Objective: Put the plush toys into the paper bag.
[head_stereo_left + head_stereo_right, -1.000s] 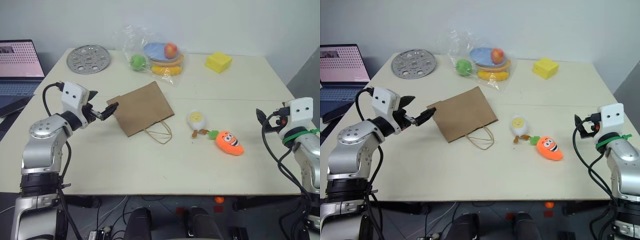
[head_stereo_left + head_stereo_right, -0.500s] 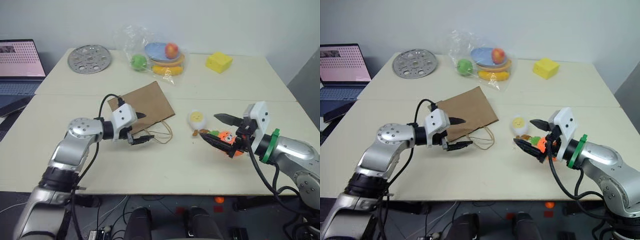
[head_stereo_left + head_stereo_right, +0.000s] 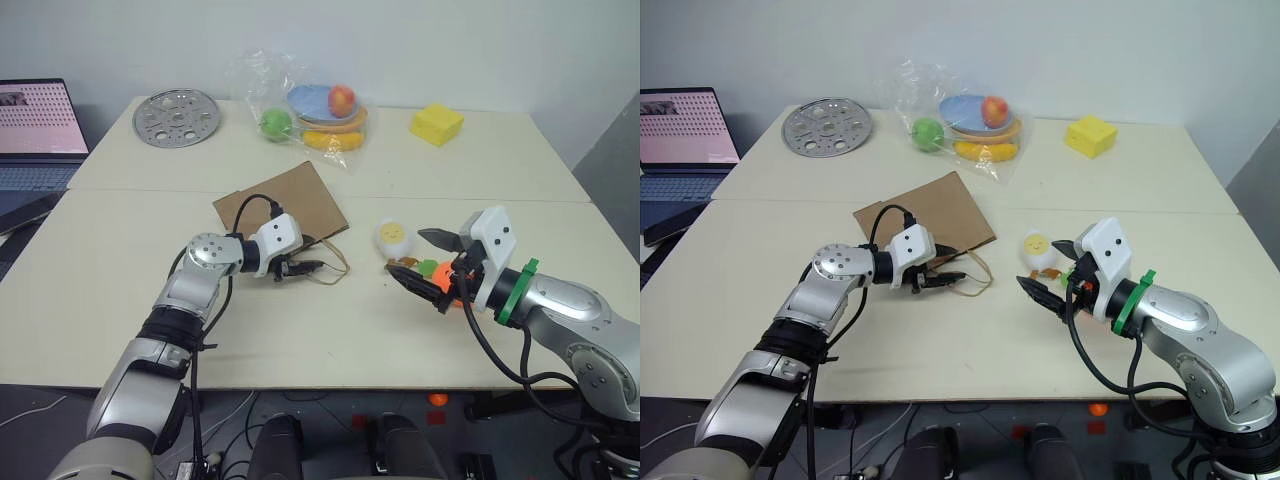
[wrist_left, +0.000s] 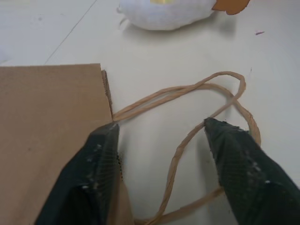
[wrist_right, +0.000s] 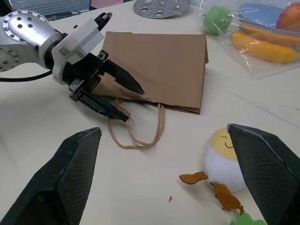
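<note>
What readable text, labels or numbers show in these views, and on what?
None can be read.
Open laptop's pink-lit screen: a grid of tiny marks, too small to read.
Flat brown kraft paper bag: bare, no print.
Orange plush carrot and white-yellow plush egg: cartoon faces, no lettering.

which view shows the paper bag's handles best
The left wrist view: the handles loop right between the left gripper fingers, beside the paper bag edge. The right wrist view shows both loops whole but farther off. In the eye views they are thin lines partly behind the gripper.
</note>
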Motion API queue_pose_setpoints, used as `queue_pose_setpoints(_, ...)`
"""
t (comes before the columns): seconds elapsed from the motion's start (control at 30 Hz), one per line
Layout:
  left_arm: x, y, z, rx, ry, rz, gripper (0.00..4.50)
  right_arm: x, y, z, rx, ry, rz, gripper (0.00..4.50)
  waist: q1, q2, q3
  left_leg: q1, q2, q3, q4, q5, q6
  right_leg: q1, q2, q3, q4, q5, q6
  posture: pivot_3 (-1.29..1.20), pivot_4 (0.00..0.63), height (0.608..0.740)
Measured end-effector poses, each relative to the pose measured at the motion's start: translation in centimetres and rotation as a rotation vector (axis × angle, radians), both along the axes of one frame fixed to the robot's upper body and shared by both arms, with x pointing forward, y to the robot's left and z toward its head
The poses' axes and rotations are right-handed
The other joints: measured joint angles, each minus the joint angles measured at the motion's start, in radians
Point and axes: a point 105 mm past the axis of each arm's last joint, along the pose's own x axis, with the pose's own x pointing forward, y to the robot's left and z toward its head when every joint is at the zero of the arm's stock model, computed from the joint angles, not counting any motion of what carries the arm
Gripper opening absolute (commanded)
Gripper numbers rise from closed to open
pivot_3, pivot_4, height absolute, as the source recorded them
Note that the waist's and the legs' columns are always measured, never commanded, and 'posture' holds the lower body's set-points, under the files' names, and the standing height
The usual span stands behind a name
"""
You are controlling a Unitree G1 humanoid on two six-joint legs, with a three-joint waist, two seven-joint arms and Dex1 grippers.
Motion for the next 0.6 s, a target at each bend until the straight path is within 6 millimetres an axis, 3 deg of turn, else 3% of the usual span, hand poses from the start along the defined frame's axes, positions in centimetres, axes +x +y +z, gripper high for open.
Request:
queue_pose_setpoints(0.2,-0.4,-0.3,0.0,-0.001,0.016,-0.039,0.14,0.1,0.1,0.1,0.018,-0.004,-0.015,4.5,-0.001,0.0,0.0,0.0,0.0,0.0,0.001,0.0,0.0,0.0,0.0,0.0,0.0,0.0,0.0,0.0,0.15,0.74)
queue_pose_setpoints(0.33,-0.4,-0.3,0.5,-0.03,0.019,-0.037,0.03,0.2,0.1,0.1,0.02,-0.006,-0.022,4.5,-0.002,0.0,0.0,0.0,0.0,0.0,0.001,0.0,0.0,0.0,0.0,0.0,0.0,0.0,0.0,0.0,0.15,0.74)
queue_pose_setpoints(0.47,-1.1,-0.2,2.1,-0.074,0.025,-0.087,0.93,0.3,0.0,0.1,0.024,-0.008,-0.033,4.5,-0.003,0.0,0.0,0.0,0.0,0.0,0.001,0.0,0.0,0.0,0.0,0.0,0.0,0.0,0.0,0.0,0.15,0.74)
queue_pose_setpoints(0.6,-1.8,-0.4,2.5,-0.103,0.045,-0.122,2.15,0.4,0.0,0.2,0.026,-0.01,-0.034,4.5,-0.003,0.0,0.0,0.0,0.0,0.0,0.001,0.0,0.0,0.0,0.0,0.0,0.0,0.0,0.0,0.0,0.15,0.74)
